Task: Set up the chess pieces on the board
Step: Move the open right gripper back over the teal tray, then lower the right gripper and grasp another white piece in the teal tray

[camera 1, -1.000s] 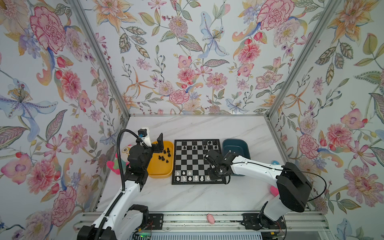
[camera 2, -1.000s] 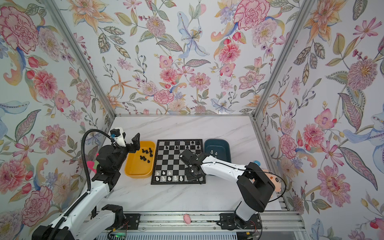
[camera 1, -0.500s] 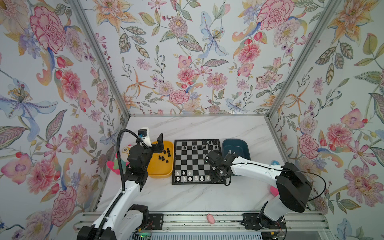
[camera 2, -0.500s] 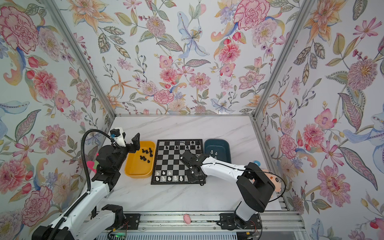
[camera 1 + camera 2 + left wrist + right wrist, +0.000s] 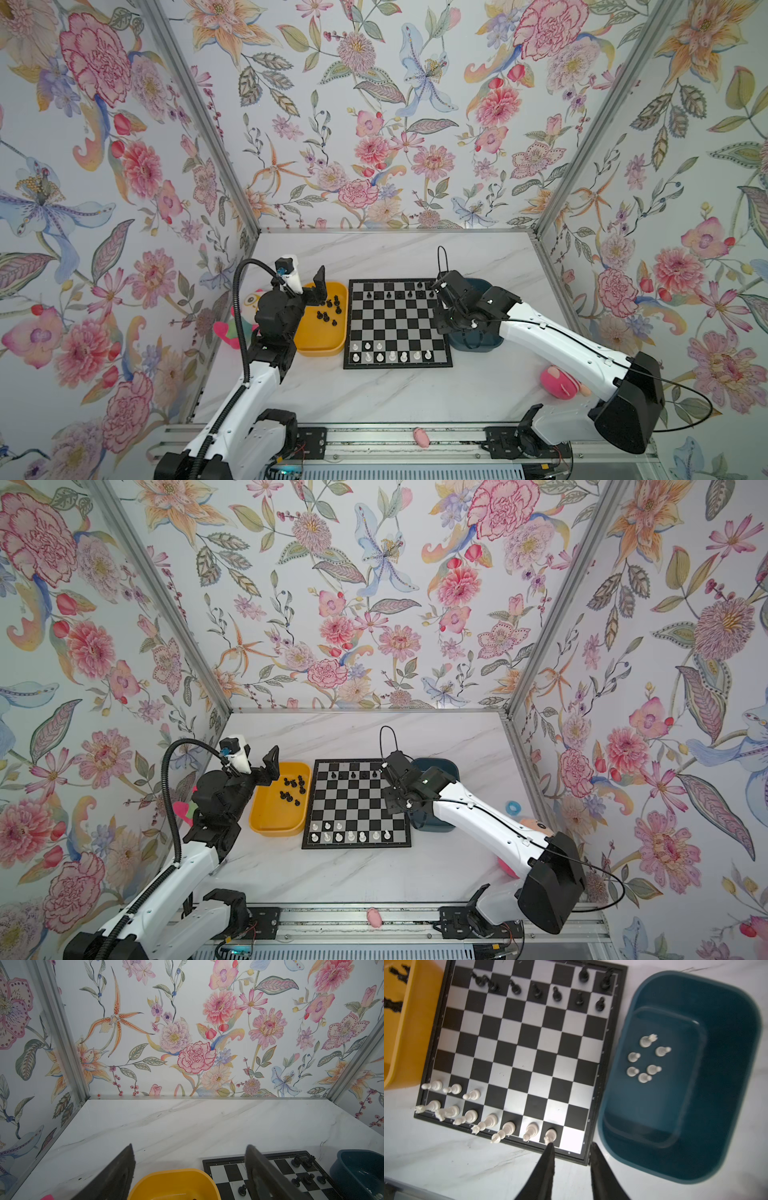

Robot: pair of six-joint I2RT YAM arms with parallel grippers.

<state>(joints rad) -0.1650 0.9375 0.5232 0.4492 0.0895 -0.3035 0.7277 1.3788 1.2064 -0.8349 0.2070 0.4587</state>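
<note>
Nearest us, the white side of the board (image 5: 397,322) is most of the way there. Seven white back-row pieces (image 5: 508,1127) stand along the near edge, and only the corner square next to the dark blue tray (image 5: 726,1084) is bare. Three white pawns (image 5: 452,1088) stand in the row ahead of them, at the yellow-tray end. The right gripper (image 5: 571,1145) hangs above that bare corner, its fingers a little apart with nothing between them.

Beside the board, the dark blue tray holds six loose white pieces (image 5: 645,1057). One looks like a rook and five like pawns, so we judge these are what white lacks. The middle rows are bare.

On the far side, black pawns (image 5: 537,991) fill most of their row, and two black back-row pieces (image 5: 583,974) stand behind them. Several loose black pieces (image 5: 326,309) lie in the yellow tray (image 5: 320,338), so we reckon most of black's back row is left to do. The left gripper (image 5: 189,1145) hovers by the far end of that tray, its fingers spread wide and empty.
</note>
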